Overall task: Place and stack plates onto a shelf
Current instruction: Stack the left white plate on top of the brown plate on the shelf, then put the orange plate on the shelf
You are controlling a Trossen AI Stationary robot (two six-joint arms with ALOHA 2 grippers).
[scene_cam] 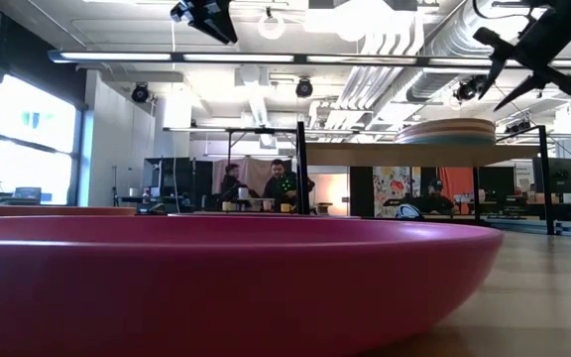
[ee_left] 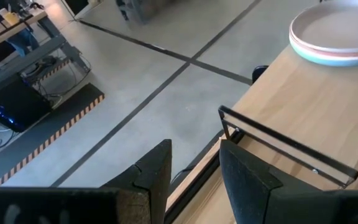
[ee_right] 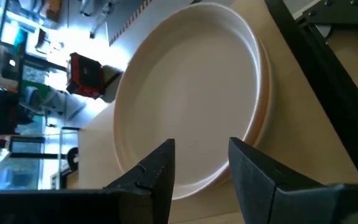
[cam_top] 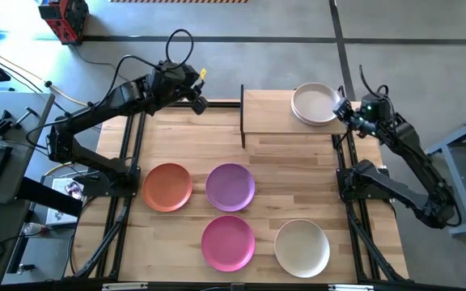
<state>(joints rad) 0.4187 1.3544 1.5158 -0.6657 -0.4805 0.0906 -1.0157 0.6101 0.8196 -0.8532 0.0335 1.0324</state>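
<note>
The shelf stands at the table's far side. A stack of plates rests on its right end, a cream plate on top and a pale teal rim lower down. My right gripper hovers open just right of the stack and above it, its fingers over the top plate's near rim with nothing between them. My left gripper hangs open in the air off the shelf's left end. Orange, purple, magenta and off-white plates lie flat on the table.
The shelf's left half is bare wood with a thin black rail at its left end. Black frame rails run along both table sides. People stand in the room far behind the table.
</note>
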